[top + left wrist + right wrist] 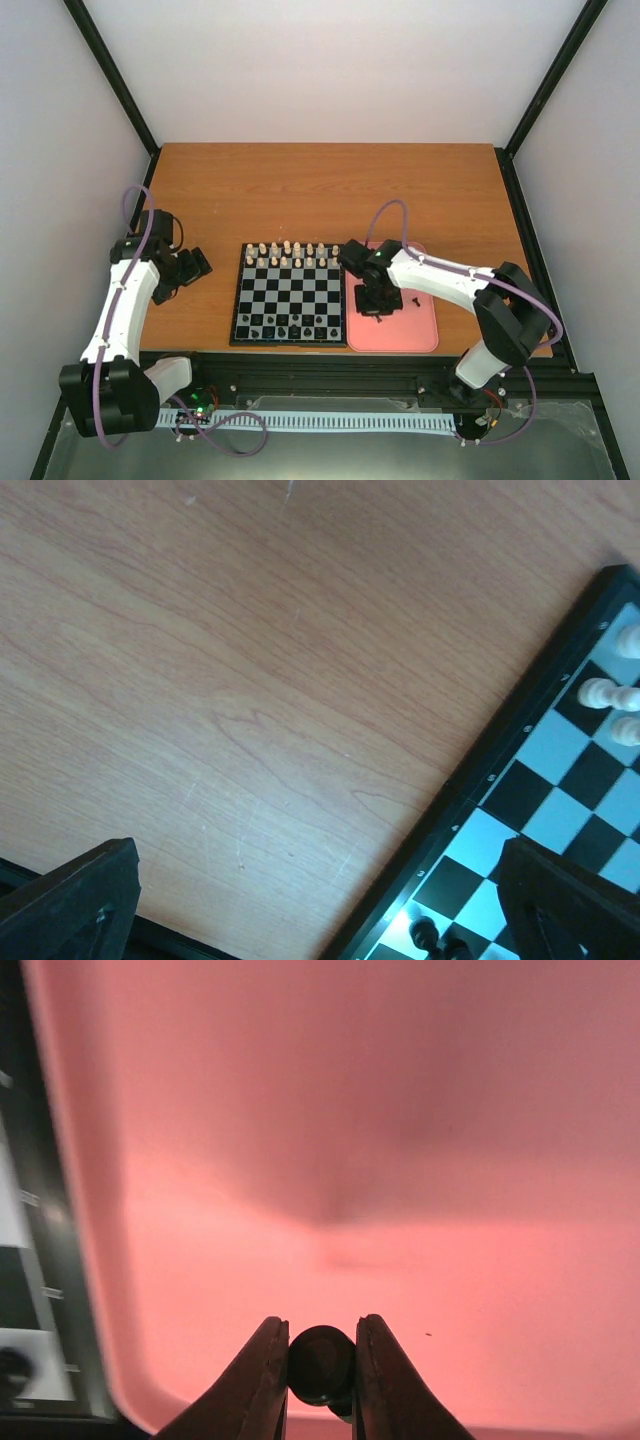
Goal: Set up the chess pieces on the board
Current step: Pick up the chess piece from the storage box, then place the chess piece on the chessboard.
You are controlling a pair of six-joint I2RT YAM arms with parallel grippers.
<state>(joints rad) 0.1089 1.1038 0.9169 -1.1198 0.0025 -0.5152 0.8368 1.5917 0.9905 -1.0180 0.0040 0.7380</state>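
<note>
Chess pieces (285,322): black, most ranked on the near rows of the board (238,300); cream-white pieces (287,254) on the far rows. One black piece (321,1365) is clamped in the jaws of the right gripper (322,1340) over the pink tray (400,1160); only the right wrist view shows this grip. A loose dark piece (413,300) on the tray shows in the overhead view only. Left gripper (188,266): jaws wide apart, over the table (250,190) beside the board.

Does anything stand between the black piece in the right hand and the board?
Nothing visible does. The right hand holds the black piece over the pink tray, beside the board; only the tray's low rim lies between.
</note>
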